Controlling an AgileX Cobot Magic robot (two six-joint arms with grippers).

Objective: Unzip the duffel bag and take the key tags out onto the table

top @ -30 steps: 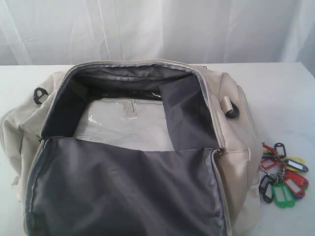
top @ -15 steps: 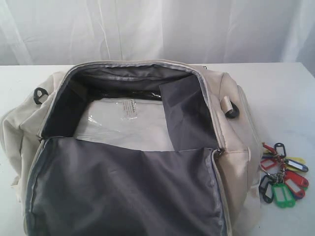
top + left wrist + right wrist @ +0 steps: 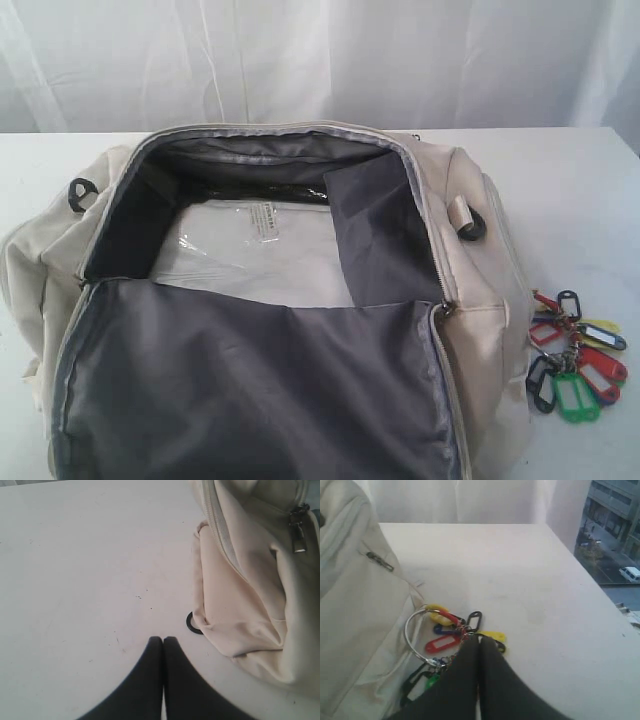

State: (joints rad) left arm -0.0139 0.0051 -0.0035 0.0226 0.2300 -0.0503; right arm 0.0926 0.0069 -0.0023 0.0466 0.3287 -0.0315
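Nearest us, our black left gripper [image 3: 163, 640] and right gripper [image 3: 479, 642] sit pinched closed on nothing, since we judge the job done: at near right the coloured plastic key tags [image 3: 575, 355] on their metal ring lie on the white table [image 3: 580, 200], just beside the unzipped cream fabric duffel bag [image 3: 490, 330].

Exterior view, 3 moments compared: no change detected, as the duffel bag [image 3: 490, 300], the key tags [image 3: 578, 360] just right of it and the table [image 3: 570, 190] show no shift in position, shape or fold; both wrist views lack any earlier record for comparison.
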